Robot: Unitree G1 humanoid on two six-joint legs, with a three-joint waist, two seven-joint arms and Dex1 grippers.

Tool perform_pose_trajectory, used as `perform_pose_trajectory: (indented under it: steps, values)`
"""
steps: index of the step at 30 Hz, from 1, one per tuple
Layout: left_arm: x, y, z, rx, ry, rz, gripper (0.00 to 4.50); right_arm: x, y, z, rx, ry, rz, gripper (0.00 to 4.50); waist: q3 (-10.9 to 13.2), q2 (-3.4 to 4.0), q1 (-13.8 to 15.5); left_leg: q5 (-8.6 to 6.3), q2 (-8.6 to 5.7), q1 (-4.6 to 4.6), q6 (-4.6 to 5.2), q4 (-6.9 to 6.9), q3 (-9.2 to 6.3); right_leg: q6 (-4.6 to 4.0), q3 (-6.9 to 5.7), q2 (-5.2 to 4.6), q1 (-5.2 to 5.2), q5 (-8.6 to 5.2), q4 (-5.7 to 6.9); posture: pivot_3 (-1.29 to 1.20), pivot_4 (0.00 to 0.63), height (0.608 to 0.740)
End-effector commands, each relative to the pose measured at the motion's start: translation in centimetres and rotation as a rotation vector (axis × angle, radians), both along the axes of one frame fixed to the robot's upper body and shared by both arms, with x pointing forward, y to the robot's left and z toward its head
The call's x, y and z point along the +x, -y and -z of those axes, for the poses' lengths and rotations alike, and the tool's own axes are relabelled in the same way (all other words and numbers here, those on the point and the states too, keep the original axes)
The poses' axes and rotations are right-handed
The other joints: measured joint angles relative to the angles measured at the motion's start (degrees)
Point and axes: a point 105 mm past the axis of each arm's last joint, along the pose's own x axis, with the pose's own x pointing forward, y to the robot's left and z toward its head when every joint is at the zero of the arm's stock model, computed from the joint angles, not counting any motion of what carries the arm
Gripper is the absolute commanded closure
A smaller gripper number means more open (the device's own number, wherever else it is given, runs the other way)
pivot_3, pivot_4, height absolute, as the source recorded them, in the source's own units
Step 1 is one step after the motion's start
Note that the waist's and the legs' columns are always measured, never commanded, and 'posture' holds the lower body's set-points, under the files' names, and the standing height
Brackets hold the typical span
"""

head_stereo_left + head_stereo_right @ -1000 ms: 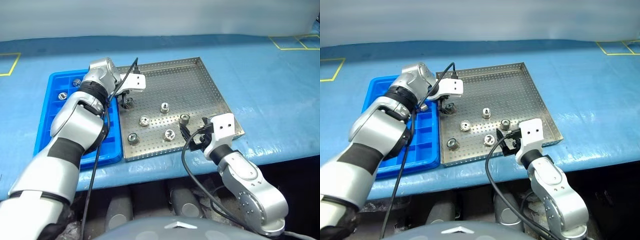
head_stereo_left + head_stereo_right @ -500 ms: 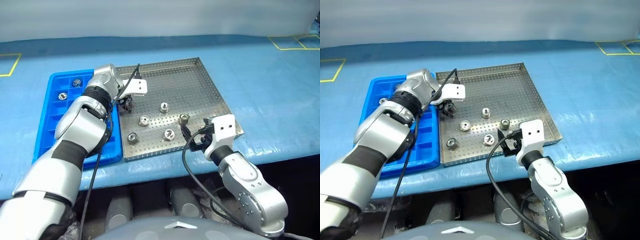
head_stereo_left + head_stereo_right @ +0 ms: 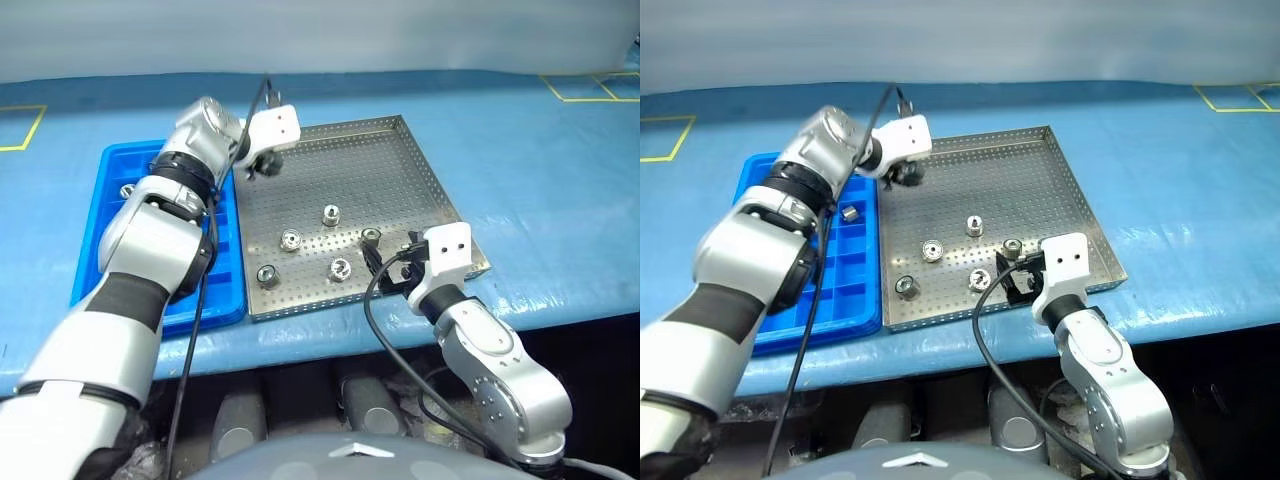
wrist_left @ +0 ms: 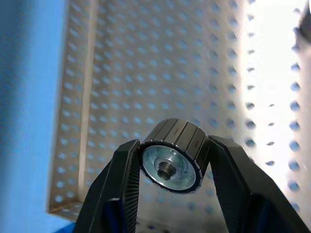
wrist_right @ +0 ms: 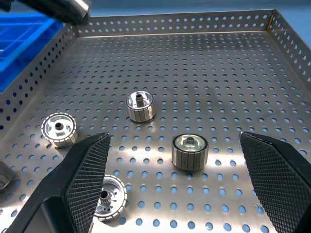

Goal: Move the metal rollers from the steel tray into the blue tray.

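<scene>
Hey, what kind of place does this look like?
Probably a parts-sorting workbench in a lab or workshop: a perforated steel tray holding metal rollers, a gridded blue tray beside it, and yellow tape squares marked on the blue table cover.

The steel tray (image 3: pixel 400 170) sits on the tabletop (image 3: pixel 540 170), with the blue tray (image 3: pixel 105 250) touching its left side. Five metal rollers (image 3: pixel 330 214) lie in the steel tray's near half. Above its far left corner, the left gripper (image 3: pixel 268 165) holds one roller (image 4: pixel 174 156). The right gripper (image 5: pixel 175 194) hangs over the tray's near right corner.
</scene>
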Motion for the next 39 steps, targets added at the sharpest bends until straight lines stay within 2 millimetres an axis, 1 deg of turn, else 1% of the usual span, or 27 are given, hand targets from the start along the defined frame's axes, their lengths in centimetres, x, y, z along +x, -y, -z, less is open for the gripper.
perform_pose_trajectory:
  steps: [1, 2, 5, 6, 8, 11, 14, 17, 21, 22, 26, 28, 32, 35, 38, 39]
  values:
    - [-0.1, -1.4, -3.4, -0.155, 0.177, -0.002, 2.62, 0.5, -0.7, -1.0, 0.021, 0.051, -0.007, 0.00, 0.0, 0.07, -0.2, 0.00, 0.01, 0.08, 0.00, -0.06, 0.07, -0.08, 0.08, 0.00, 0.00, 0.05, 0.01, -0.11, 0.150, 0.740]
    - [-0.4, -2.4, -3.3, -0.175, 0.206, -0.023, 2.62, 0.6, -0.9, -1.0, 0.029, 0.051, -0.010, 0.00, -0.1, 0.13, -0.3, 0.00, 0.01, 0.12, 0.00, -0.08, 0.10, -0.10, 0.11, 0.00, 0.01, 0.06, 0.03, -0.09, 0.150, 0.740]
    - [-2.7, -5.2, -2.5, -0.285, 0.246, -0.127, 2.62, 0.8, -1.6, -1.0, 0.042, 0.046, -0.034, 0.00, -0.1, 0.21, -0.6, 0.00, 0.06, 0.29, 0.00, -0.18, 0.18, -0.33, 0.22, 0.02, -0.01, 0.08, 0.23, -0.06, 0.150, 0.740]
    - [-3.4, -6.0, -2.1, -0.298, 0.255, -0.166, 2.62, 0.8, -1.8, -0.9, 0.042, 0.045, -0.041, 0.00, -0.1, 0.21, -0.3, 0.00, 0.06, 0.28, -0.01, -0.12, 0.16, -0.38, 0.21, 0.01, -0.07, -0.01, 0.49, -0.06, 0.150, 0.740]
    - [-5.2, -8.8, -0.8, -0.280, 0.288, -0.297, 2.62, 1.1, -2.2, -0.8, 0.044, 0.040, -0.051, 0.00, -0.1, 0.18, 0.3, 0.03, 0.06, 0.25, -0.05, -0.07, 0.04, -0.43, 0.07, 0.02, -0.12, -0.05, 0.62, -0.03, 0.150, 0.740]
    - [-7.6, -11.9, 0.5, -0.253, 0.318, -0.457, 2.62, 1.4, -2.9, -0.5, 0.054, 0.028, -0.072, 0.00, -0.1, 0.16, 1.8, 0.08, 0.07, 0.23, -0.13, -0.01, -0.07, -0.45, -0.04, 0.03, -0.09, -0.06, 0.68, 0.00, 0.150, 0.740]
    - [-9.5, -14.1, 0.6, -0.256, 0.349, -0.578, 2.62, 1.5, -3.5, -0.2, 0.058, 0.017, -0.099, 0.00, -0.1, 0.15, 3.4, 0.17, 0.07, 0.33, -0.29, -0.01, -0.09, -0.31, -0.08, 0.03, -0.01, -0.14, 0.65, 0.03, 0.150, 0.740]
    - [-10.9, -16.0, 0.8, -0.193, 0.356, -0.655, 2.62, 1.5, -3.9, -0.1, 0.061, 0.012, -0.118, 0.00, -0.1, 0.12, 4.9, 0.27, 0.06, 0.35, -0.45, 0.03, -0.15, -0.26, -0.15, 0.02, 0.06, -0.18, 0.64, 0.05, 0.150, 0.740]
    - [-12.3, -18.0, 2.2, -0.127, 0.312, -0.738, 2.62, 1.5, -4.1, 0.0, 0.065, 0.005, -0.126, 0.00, -0.1, 0.10, 5.6, 0.35, 0.06, 0.40, -0.56, 0.06, -0.13, -0.41, -0.14, 0.01, 0.11, -0.24, 0.61, 0.05, 0.150, 0.740]
    - [-12.5, -18.4, 2.6, -0.114, 0.299, -0.751, 2.62, 1.5, -4.2, 0.1, 0.067, 0.004, -0.128, 0.00, -0.1, 0.10, 5.7, 0.36, 0.06, 0.41, -0.56, 0.06, -0.12, -0.43, -0.14, 0.01, 0.11, -0.24, 0.62, 0.06, 0.150, 0.740]
    - [-12.8, -18.8, 4.3, -0.096, 0.247, -0.774, 2.62, 1.4, -4.3, 0.2, 0.068, 0.001, -0.131, 0.00, -0.1, 0.09, 5.9, 0.37, 0.07, 0.39, -0.56, 0.04, -0.13, -0.49, -0.15, 0.01, 0.09, -0.27, 0.62, 0.06, 0.150, 0.740]
    - [-13.0, -18.9, 5.8, -0.091, 0.202, -0.789, 2.62, 1.4, -4.2, 0.2, 0.070, -0.002, -0.125, 0.00, -0.1, 0.09, 5.9, 0.37, 0.07, 0.39, -0.56, 0.01, -0.12, -0.52, -0.15, 0.01, 0.07, -0.28, 0.61, 0.04, 0.150, 0.740]
    - [-13.3, -19.0, 7.7, -0.050, 0.150, -0.800, 2.62, 1.3, -4.0, 0.3, 0.067, -0.006, -0.117, 0.00, -0.1, 0.09, 5.8, 0.37, 0.07, 0.39, -0.56, -0.06, -0.13, -0.56, -0.16, 0.01, 0.05, -0.31, 0.61, 0.04, 0.150, 0.740]
    - [-13.6, -19.3, 8.4, -0.022, 0.118, -0.814, 2.62, 1.2, -3.8, 0.3, 0.067, -0.004, -0.109, 0.00, -0.1, 0.08, 5.8, 0.37, 0.08, 0.41, -0.56, -0.07, -0.13, -0.59, -0.17, 0.01, 0.06, -0.33, 0.62, 0.04, 0.150, 0.740]
    - [-13.9, -19.6, 8.8, 0.009, 0.107, -0.835, 2.62, 1.2, -3.7, 0.3, 0.066, -0.003, -0.102, 0.00, -0.1, 0.08, 5.4, 0.37, 0.11, 0.46, -0.56, -0.07, -0.10, -0.61, -0.16, 0.02, 0.07, -0.34, 0.63, 0.01, 0.150, 0.740]
    - [-14.0, -19.7, 8.9, 0.018, 0.102, -0.840, 1.90, 1.2, -3.6, 0.3, 0.065, -0.004, -0.099, 0.00, -0.1, 0.08, 5.2, 0.37, 0.11, 0.47, -0.56, -0.07, -0.09, -0.62, -0.16, 0.02, 0.07, -0.34, 0.63, 0.01, 0.150, 0.740]
